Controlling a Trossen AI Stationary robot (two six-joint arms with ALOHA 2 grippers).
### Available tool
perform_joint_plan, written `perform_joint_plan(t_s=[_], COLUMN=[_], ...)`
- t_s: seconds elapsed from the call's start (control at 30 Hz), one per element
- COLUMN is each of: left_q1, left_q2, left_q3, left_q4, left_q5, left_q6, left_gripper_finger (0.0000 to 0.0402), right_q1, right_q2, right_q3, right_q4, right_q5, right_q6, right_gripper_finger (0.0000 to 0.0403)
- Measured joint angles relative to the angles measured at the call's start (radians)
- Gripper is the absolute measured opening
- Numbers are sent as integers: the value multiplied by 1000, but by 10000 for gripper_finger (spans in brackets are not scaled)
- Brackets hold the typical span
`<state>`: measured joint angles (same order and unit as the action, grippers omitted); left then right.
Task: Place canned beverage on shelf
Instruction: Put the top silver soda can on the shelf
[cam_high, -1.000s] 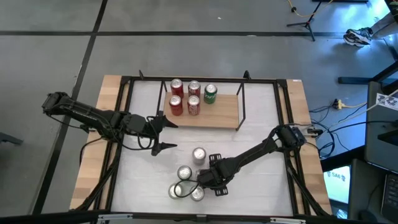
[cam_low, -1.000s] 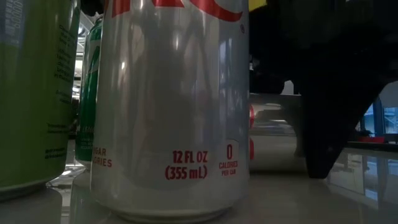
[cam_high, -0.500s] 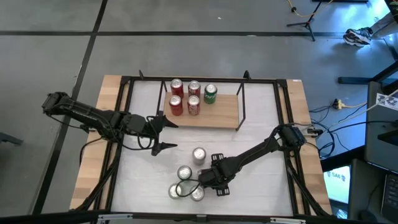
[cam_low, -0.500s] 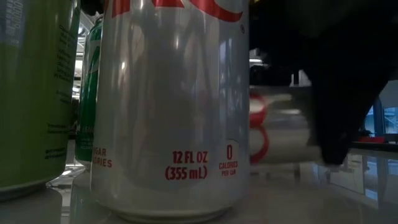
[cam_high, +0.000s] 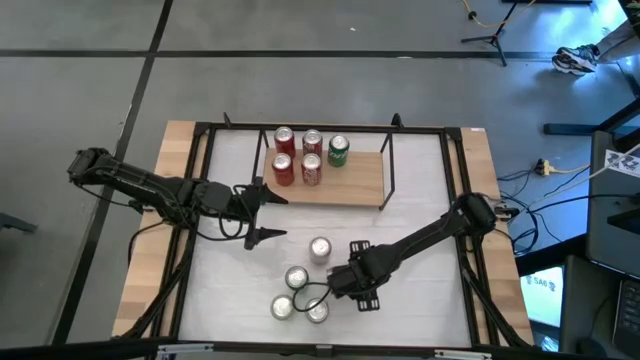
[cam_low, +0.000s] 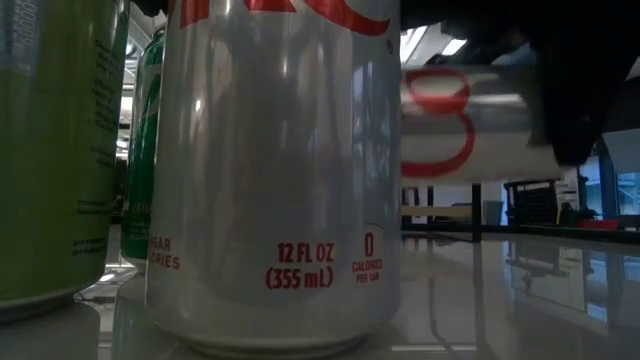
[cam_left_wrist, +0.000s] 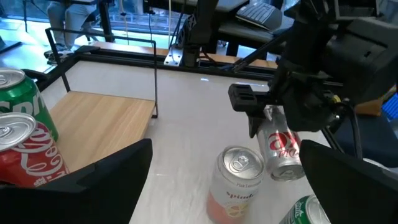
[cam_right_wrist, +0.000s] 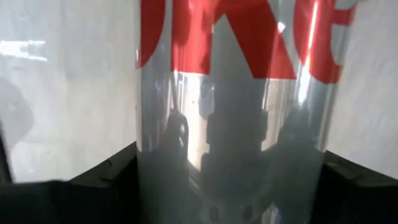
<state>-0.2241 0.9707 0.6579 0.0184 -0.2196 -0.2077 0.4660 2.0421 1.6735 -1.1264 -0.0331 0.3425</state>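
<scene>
Silver can (cam_left_wrist: 283, 148) with red lettering, clamped between the narrowed fingers of the right gripper (cam_left_wrist: 273, 134), tilted, hanging clear of the table (cam_high: 420, 230) near its front middle; in the low view seen as a pale blurred band (cam_low: 465, 125) well above the surface. Apart from the shelf (cam_high: 355, 180), which stands toward the back of the table. On the shelf's left part, four red cans (cam_high: 284, 138) in a block with a green can (cam_high: 338, 150) just beside them; the right part bare wood. Beside the held can, a pink can (cam_left_wrist: 239, 180) standing upright, with more loose cans (cam_high: 296, 277) close by. Left gripper (cam_high: 275, 215) over the table just off the shelf's left front corner, fingers spread wide, gripping nothing.
</scene>
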Motion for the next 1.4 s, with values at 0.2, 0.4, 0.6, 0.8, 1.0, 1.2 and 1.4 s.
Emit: perform_joint_plan(t_s=[0.2, 0.4, 0.6, 0.8, 1.0, 1.2, 1.4], left_q1=[0, 0, 0, 0, 0, 0, 0], left_q2=[0, 0, 0, 0, 0, 0, 0], left_q3=[0, 0, 0, 0, 0, 0, 0], left_q4=[0, 9, 76, 145, 199, 231, 263], left_q5=[0, 0, 0, -3, -19, -68, -79], left_q6=[0, -2, -3, -3, -3, -1, 0], left_gripper_finger=[396, 396, 396, 396, 396, 396, 396], right_q1=[0, 0, 0, -1, -2, -4, -23], right_q2=[-56, -123, -178, -217, -223, -214, -214], right_q3=[0, 0, 0, 0, 0, 0, 1], right_q4=[-42, -84, -88, -107, -105, -39, 40], right_q5=[-4, 33, 223, 465, 678, 911, 1049], right_q6=[1, 1, 16, 82, 126, 124, 117], right_gripper_finger=[298, 296, 297, 300, 301, 302, 302])
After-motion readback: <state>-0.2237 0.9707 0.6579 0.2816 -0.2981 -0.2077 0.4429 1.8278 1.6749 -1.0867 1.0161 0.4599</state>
